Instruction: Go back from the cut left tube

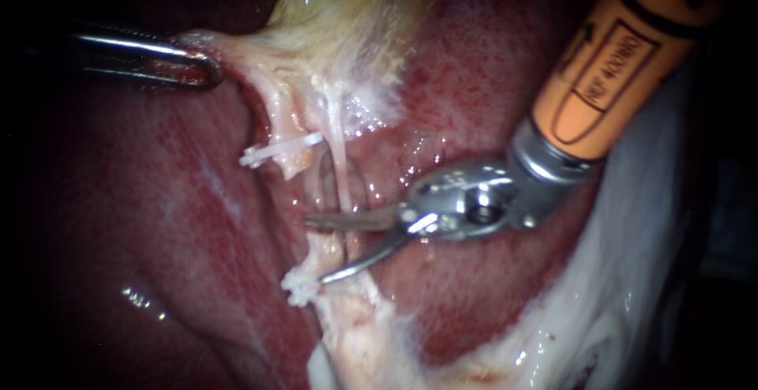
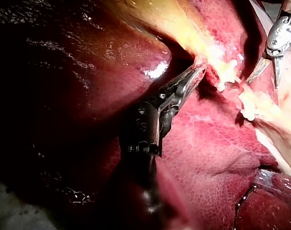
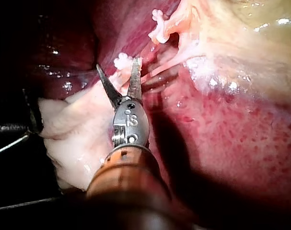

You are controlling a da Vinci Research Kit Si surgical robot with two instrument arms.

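1. Far left: our left instrument (image 1: 201, 70) reaches in, its jaws clamped on the pale edge of the gallbladder (image 1: 355, 11), above the dark red liver (image 1: 142, 200).
2. Centre: the cut left tube (image 1: 286, 165) lies in two separate stumps. One carries the upper clip (image 1: 280, 149), the other the lower clip (image 1: 298, 286).
3. Just right of it, the right tube (image 1: 339, 169) runs whole.
4. Right: our right instrument (image 1: 312, 249) enters from the upper right. Its blades are parted and hold nothing, with the tips at the lower stump.
5. We judge the cut done and the retreat barely begun. The blades have yet to draw back rightward, clear of both tubes.
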